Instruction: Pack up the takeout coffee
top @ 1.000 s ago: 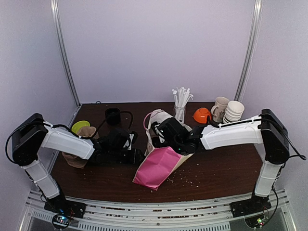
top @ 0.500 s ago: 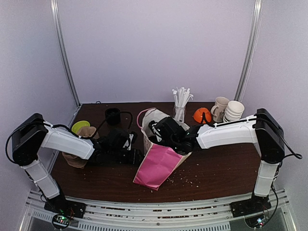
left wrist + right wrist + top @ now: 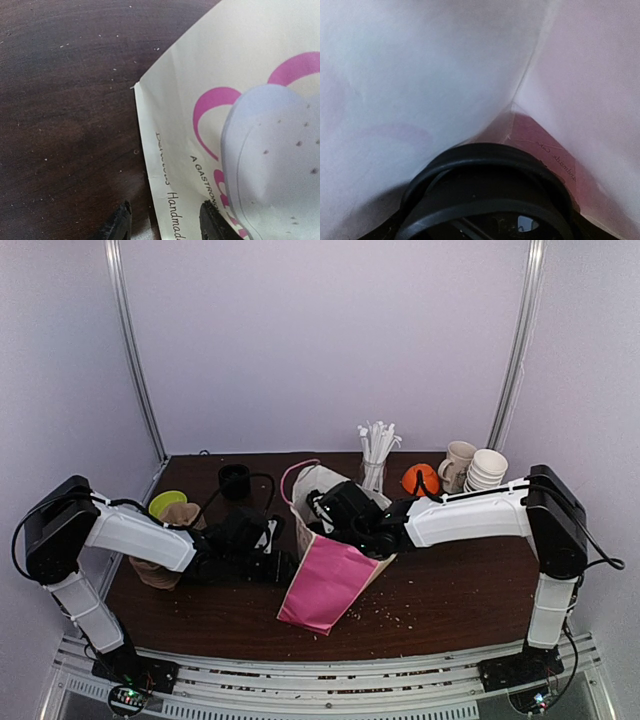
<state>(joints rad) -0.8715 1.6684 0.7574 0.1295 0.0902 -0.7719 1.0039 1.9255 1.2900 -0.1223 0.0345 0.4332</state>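
One coffee cup [image 3: 485, 195] sits inside the bag [image 3: 330, 580] at mid-worktop, lid toward the bag's mouth, clasped in the right gripper's [image 3: 348, 520] wide jaws. Left gripper [image 3: 165, 223], half open, straddles the bag's edge.

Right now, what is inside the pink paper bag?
The right gripper reaches into the pink bag through its mouth. The right wrist view shows the black dome lid of the takeout coffee between pale inner walls. The cup's body is hidden under the lid.
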